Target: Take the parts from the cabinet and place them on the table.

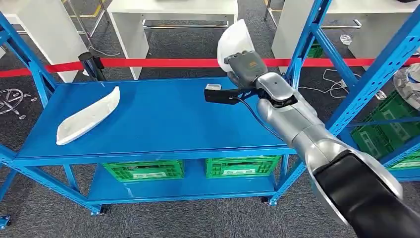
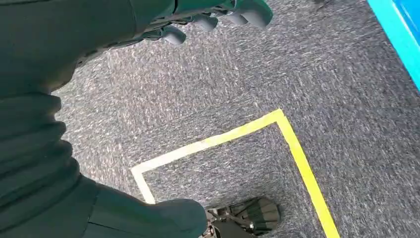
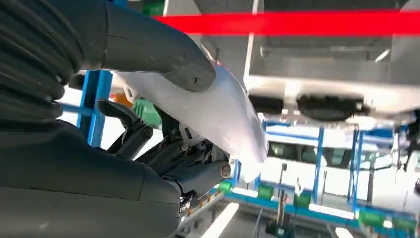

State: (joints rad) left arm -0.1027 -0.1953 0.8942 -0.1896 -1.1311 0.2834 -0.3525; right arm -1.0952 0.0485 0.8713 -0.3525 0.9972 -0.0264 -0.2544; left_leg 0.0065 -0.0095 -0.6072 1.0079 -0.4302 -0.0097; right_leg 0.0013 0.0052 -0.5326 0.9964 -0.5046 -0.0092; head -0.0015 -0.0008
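While the right hand (image 1: 246, 64) grips a white part (image 1: 234, 39) above the far right edge of the blue table (image 1: 163, 124), another white part (image 1: 89, 116) lies near the left edge. Bare tabletop spreads between them. Above the carpet, the left hand (image 2: 218, 17) hangs with fingers curled, holding nothing.

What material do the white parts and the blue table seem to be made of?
White part on the table and white part in the right hand: probably moulded plastic, smooth and slightly glossy, with thin curved edges. The right hand holds one. Blue table: looks like painted metal, with an even glossy coat and slotted steel-type posts.
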